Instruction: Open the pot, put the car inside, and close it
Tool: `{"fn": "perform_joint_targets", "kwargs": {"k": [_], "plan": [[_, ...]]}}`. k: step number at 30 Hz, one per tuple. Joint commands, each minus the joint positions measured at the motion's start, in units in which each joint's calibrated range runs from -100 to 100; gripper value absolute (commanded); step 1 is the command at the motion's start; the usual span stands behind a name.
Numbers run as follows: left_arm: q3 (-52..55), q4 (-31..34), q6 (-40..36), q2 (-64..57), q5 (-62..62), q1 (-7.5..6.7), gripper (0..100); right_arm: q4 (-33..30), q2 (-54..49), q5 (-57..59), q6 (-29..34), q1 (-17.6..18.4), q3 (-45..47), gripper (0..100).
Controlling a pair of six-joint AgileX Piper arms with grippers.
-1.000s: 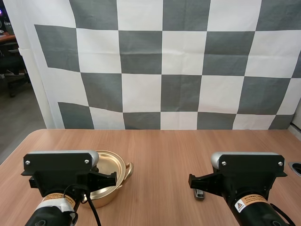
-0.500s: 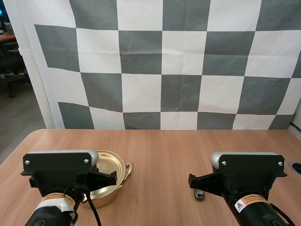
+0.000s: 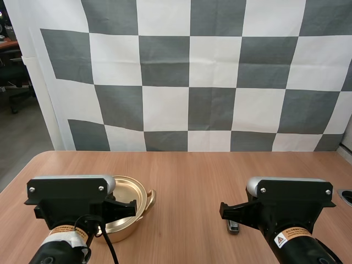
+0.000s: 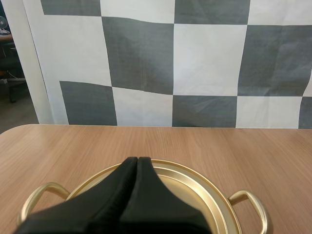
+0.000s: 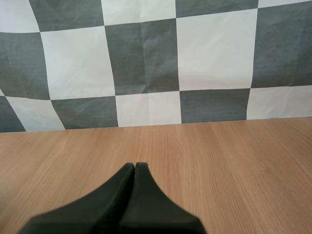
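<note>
The golden pot (image 3: 131, 191) sits on the table (image 3: 192, 170) directly beneath and just ahead of the left gripper (image 4: 137, 160), so the left arm is judged the nearer one for the opening step. That gripper's fingers lie pressed together as one dark wedge with nothing between them, the tips in line with the far rim of what looks like the lid (image 4: 195, 183) (its knob, if it has one, is hidden behind them). Two loop handles (image 4: 251, 207) stick out to either side, so the pot's handle axis runs crosswise to the gripper's reach.

The right gripper (image 5: 135, 165) is likewise closed and empty, over bare wood. From above, the high view picks out a small silver-grey object (image 3: 233, 226), probably the car. It lies just under the right arm and well apart from the pot, while the right wrist view looks past it.
</note>
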Motion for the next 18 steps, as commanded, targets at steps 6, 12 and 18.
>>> {"fn": "perform_joint_targets", "kwargs": {"k": [6, 12, 18], "plan": [[0.0, 0.1, 0.0, 0.0, -0.1, 0.02, 0, 1.7, 0.0, 0.1, 0.0, 0.0, 0.0, 0], [0.0, 0.1, 0.0, 0.0, -1.4, 0.02, 0, 4.0, 0.0, 0.1, 0.0, 0.0, 0.0, 0], [0.0, 18.7, 6.0, 0.0, -29.9, 0.02, 0, 3.1, 0.0, -0.5, 0.0, 0.0, 0.0, 0]]}}
